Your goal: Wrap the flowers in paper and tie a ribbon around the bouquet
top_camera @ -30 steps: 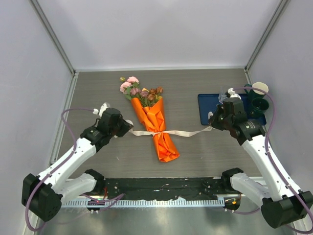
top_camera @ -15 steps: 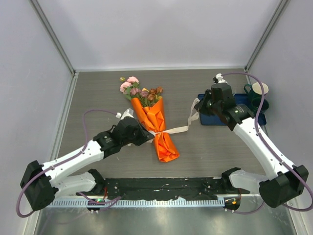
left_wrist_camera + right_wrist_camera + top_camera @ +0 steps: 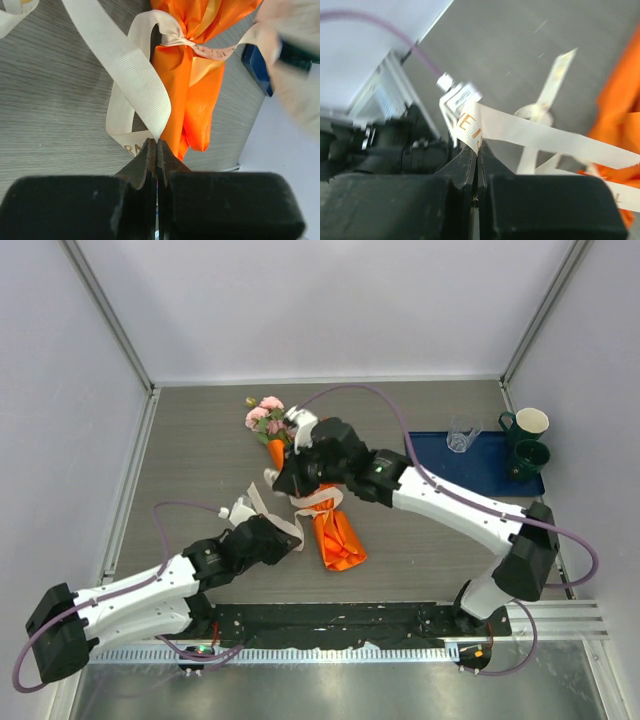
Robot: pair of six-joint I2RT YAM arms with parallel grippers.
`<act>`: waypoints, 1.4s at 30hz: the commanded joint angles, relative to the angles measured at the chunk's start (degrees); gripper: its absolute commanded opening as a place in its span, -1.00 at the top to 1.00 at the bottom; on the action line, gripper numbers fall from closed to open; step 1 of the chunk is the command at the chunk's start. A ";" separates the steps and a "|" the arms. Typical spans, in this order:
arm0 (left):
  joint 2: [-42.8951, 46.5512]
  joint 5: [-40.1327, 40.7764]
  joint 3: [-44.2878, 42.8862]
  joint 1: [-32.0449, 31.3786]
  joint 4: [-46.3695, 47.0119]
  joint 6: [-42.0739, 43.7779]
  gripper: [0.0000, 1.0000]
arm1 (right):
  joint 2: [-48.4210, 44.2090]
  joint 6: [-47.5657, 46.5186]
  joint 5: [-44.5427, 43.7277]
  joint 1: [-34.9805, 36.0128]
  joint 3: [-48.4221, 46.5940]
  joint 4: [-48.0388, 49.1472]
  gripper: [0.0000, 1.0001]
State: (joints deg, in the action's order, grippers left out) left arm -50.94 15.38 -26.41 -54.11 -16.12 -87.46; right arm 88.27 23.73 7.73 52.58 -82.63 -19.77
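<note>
A small bunch of pink and brownish artificial flowers point(image 3: 268, 416) already sits inside a cone of bright orange paper point(image 3: 196, 100), and the finished bouquet point(image 3: 345, 550) lies on the grey wood-grain surface point(image 3: 200, 440). A narrow cream-white woven ribbon point(image 3: 135, 75) is cinched round the bouquet's waist with one crossing. I judge the wrapping done and the tie only part-made, with a bow or second knot left to do.

The left arm lies low, reaching in from the near-left of the bouquet. The left gripper point(image 3: 156, 150) is pressed together on one ribbon tail just beside the bouquet's lower half. The right arm stretches across over the bouquet. The right gripper point(image 3: 477, 146), on the bouquet's left side, pinches the other tail, which runs back to the waist.
</note>
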 commanded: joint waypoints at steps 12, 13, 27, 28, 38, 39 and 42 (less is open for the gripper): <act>-3.12 11.87 1.63 -10.76 12.16 -1.49 1.00 | 14.47 -2.37 23.55 -0.01 -0.60 -5.45 0.66; -2.94 11.61 1.80 -10.84 12.43 -1.40 1.00 | 15.34 -2.19 23.04 -0.28 -1.21 -6.15 0.65; -4.60 7.31 0.50 -7.78 14.10 1.76 1.00 | 7.01 -1.58 14.21 -10.91 -2.27 -19.68 -0.80; -5.22 4.43 -0.12 -6.81 13.84 1.94 1.00 | 5.96 -1.32 10.07 -11.26 -2.97 -21.17 -0.86; -18.31 -21.15 -12.16 10.76 9.09 11.25 1.00 | -25.06 -6.23 -23.89 0.22 29.00 -6.80 -0.85; -19.28 -22.74 -12.87 11.91 8.57 11.69 1.00 | -26.47 -6.76 -24.77 6.16 30.76 -4.86 -0.84; -22.44 -30.37 -14.54 15.69 9.35 13.71 1.00 | -30.78 -9.66 -27.23 17.42 37.52 5.07 -0.81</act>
State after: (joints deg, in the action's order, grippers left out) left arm -70.65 -1.74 -37.82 -42.06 -5.89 -78.89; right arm 58.92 18.85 -11.73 58.13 -51.59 -28.38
